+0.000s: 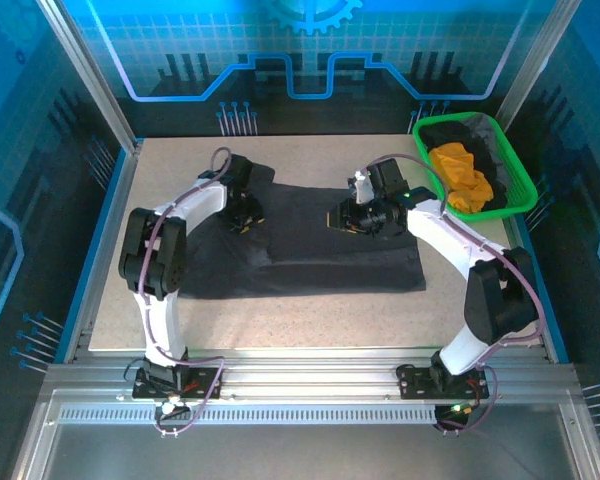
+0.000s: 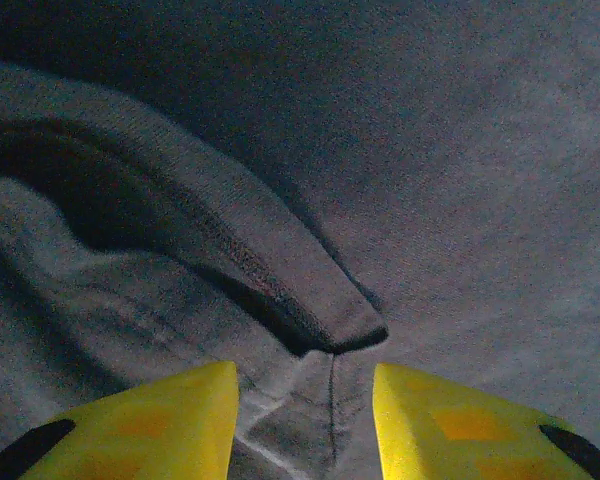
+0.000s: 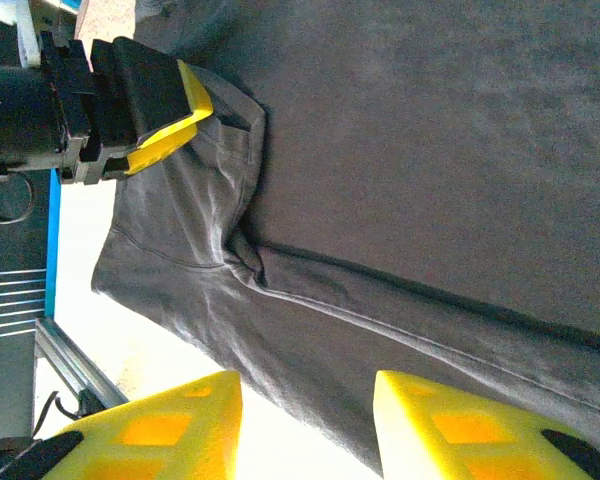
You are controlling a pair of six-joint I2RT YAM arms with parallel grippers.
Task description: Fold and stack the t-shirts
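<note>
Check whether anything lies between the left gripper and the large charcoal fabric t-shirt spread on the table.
Nothing visible does. The left gripper hovers with jaws apart right over a folded hem of the large charcoal fabric t-shirt, with only that cloth showing between them.

The top external camera is looking down from above and behind the arm bases, taking in the whole counter. The left wrist camera is pressing close to the black t-shirt; the right wrist camera is viewing the same shirt from farther back, catching the left hand.
</note>
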